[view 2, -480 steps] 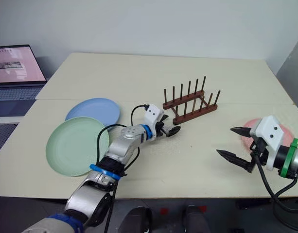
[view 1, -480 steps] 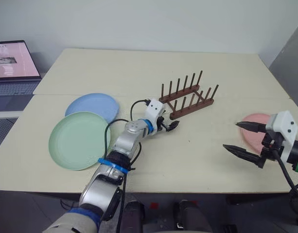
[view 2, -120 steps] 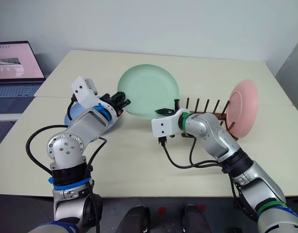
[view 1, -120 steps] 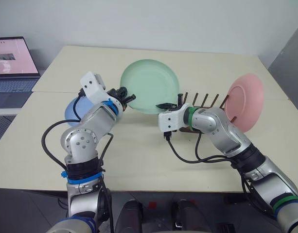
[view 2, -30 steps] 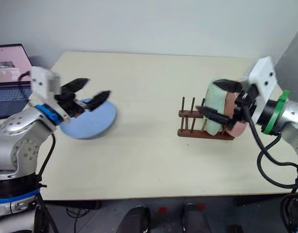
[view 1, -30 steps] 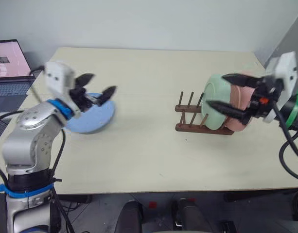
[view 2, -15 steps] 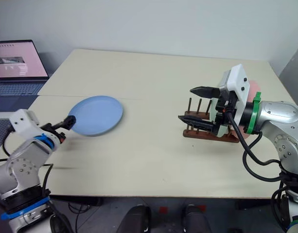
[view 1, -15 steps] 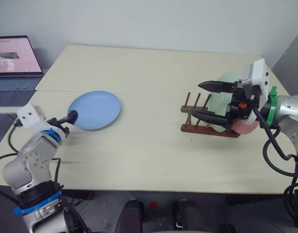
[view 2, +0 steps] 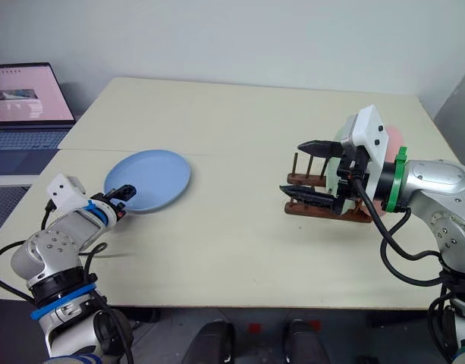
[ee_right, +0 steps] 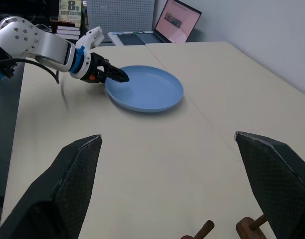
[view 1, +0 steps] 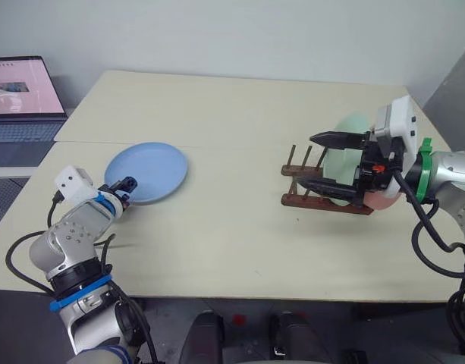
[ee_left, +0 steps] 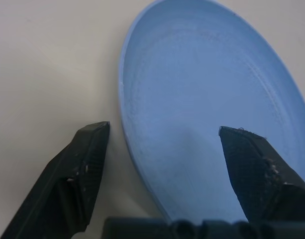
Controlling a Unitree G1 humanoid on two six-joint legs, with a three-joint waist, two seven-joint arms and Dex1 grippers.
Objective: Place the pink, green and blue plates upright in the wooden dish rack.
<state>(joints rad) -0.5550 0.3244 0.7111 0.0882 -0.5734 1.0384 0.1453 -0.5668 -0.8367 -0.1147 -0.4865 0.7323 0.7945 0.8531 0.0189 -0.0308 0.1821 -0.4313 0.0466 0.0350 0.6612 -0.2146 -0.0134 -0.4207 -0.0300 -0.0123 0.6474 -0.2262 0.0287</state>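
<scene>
The blue plate [view 1: 146, 171] lies flat on the left part of the table. My left gripper [view 1: 128, 184] is low at its near rim and open; in the left wrist view one finger [ee_left: 87, 164] stands over the table outside the rim and the other finger [ee_left: 252, 164] over the plate [ee_left: 207, 94]. The green plate [view 1: 351, 126] and the pink plate [view 2: 395, 140] stand upright in the wooden dish rack [view 1: 300, 200] on the right. My right gripper [view 1: 304, 160] hangs open just in front of the rack, holding nothing.
A laptop [view 1: 20, 87] sits open on a lower surface to the far left. A seam runs across the table [view 1: 232, 243] behind the blue plate. Bare pegs [ee_right: 207, 229] of the rack stand on its left side.
My left gripper has dropped from above the blue plate to the table and now straddles the plate's near rim. The right gripper has stayed by the rack.
</scene>
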